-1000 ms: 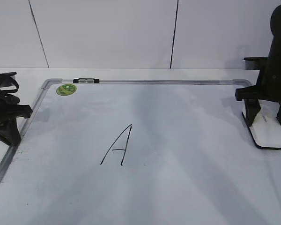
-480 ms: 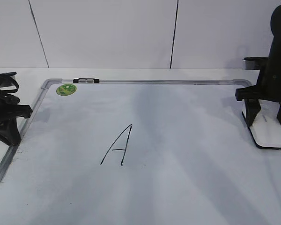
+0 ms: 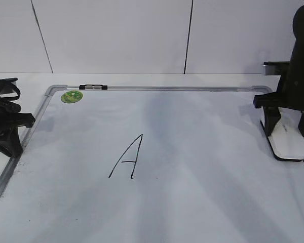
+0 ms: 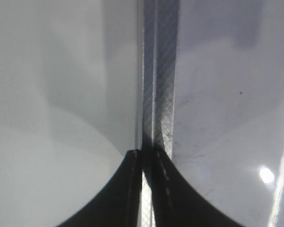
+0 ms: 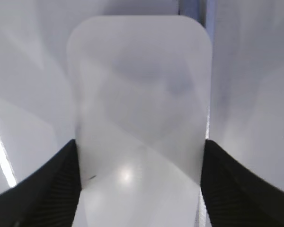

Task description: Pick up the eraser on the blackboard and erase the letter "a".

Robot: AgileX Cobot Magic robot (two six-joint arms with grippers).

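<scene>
Since the blackboard (image 3: 192, 152) fills most of the desk (image 3: 30, 78) and shows only a big capital "A" (image 3: 127, 158), the letter "a" isn't visible anywhere in these views, so the erase looks done or the mark is out of frame. The eraser (image 3: 288, 142) sits flat at the board's right edge, just beside the frame. The right hand (image 3: 289, 124) straddles it, fingers (image 5: 47, 189) at both long sides, pinching or about to; contact looks real in the wrist view. If putting it down: let go straight, lift vertically, don't drag the felt. The left hand (image 4: 144, 189) is pressed together, parked over the board's left frame rail (image 4: 158, 94). A green magnet (image 3: 71, 96) sits at the top-left corner, well clear.
</scene>
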